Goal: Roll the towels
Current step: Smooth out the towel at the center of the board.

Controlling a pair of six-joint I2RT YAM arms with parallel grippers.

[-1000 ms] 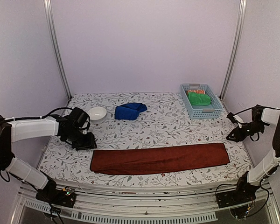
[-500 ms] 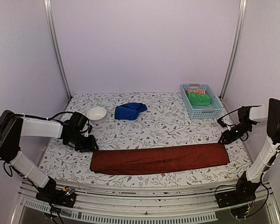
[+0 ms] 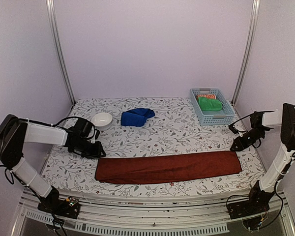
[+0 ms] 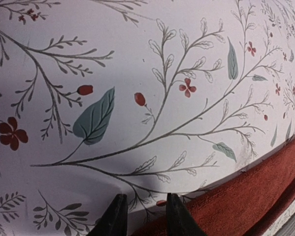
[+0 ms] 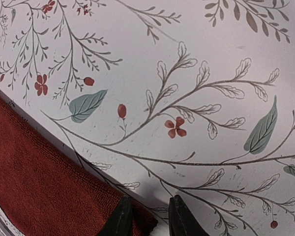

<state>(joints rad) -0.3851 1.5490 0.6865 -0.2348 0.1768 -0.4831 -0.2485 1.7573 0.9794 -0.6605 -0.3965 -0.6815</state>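
Two towels are left to roll. The red towel (image 3: pixel 168 167) lies flat on the desk (image 3: pixel 172 132); the blue towel (image 3: pixel 136 117) sits bunched up behind it. The left hand (image 3: pixel 95 152) and right hand (image 3: pixel 235 146) hang by the red towel's far corners, fingers (image 4: pixel 113 221) apart, holding nothing.

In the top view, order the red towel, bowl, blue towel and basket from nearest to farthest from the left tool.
1. Red towel: its left end lies right beside the left tool.
2. Bowl: behind the tool, on the left.
3. Blue towel: back middle.
4. Basket: back right corner.
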